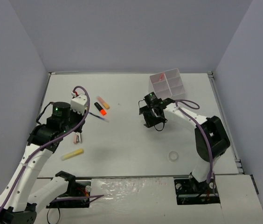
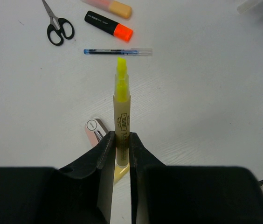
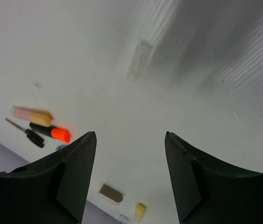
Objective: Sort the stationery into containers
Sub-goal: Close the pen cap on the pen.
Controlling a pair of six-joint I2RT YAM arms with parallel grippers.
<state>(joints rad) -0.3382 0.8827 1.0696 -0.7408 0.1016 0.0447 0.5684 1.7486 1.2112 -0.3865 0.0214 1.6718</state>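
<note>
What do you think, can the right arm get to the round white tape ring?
Probably yes. The round white tape ring lies alone, close to the right arm, and the right pincer is open and empty, with nothing between them.

**White table (image 1: 131,140): items resting on the surface**

The white organiser box (image 1: 154,85) stands toward the far right corner. Left of centre, the peach highlighter (image 2: 110,5) and the orange-black highlighter (image 2: 108,24) lie side by side, with the blue pen (image 2: 117,52) just beside them and the black scissors (image 2: 53,19) close by. A yellow highlighter (image 1: 72,154) lies alone toward the near left. The white tape ring (image 1: 169,156) lies flat toward the near right, well apart from the other items.
</note>
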